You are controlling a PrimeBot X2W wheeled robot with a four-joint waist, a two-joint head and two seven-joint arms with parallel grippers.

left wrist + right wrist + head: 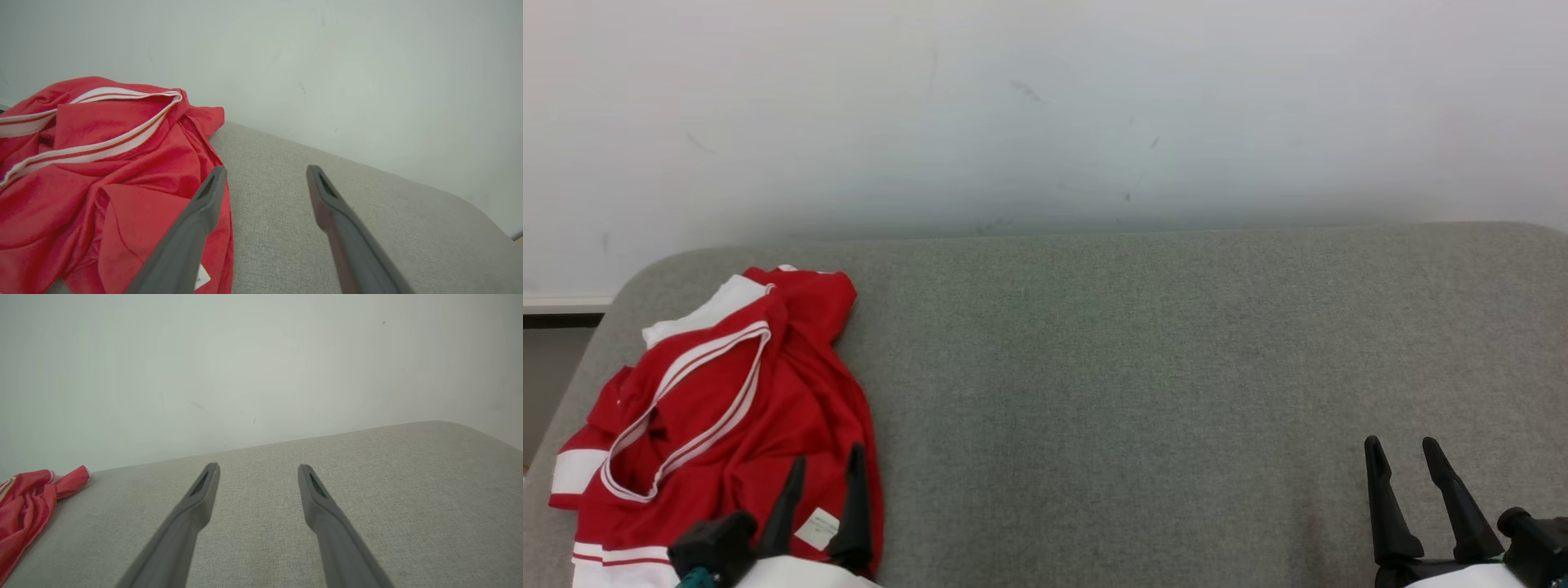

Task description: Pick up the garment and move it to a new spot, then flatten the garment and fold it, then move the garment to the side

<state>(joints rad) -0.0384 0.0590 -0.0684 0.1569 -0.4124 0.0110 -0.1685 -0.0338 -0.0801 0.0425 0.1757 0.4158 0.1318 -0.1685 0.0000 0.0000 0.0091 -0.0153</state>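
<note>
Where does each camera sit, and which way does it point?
Head view: from the robot's head, down at the red garment on a grey cushion; both open jaws at the bottom.
Left wrist view: along the left jaws, open, over the garment's edge toward the wall.
Right wrist view: along the right jaws, open, over the cushion.
Shared: the garment.

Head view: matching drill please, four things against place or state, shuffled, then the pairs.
1 garment
2 left hand
3 right hand
4 cushion

A open, above bare grey fabric, lower right
B grey, woven, rounded corners
C red and white, crumpled, far left
D open, at the near right edge of the red cloth

Pairs: 1-C, 2-D, 3-A, 4-B
</note>
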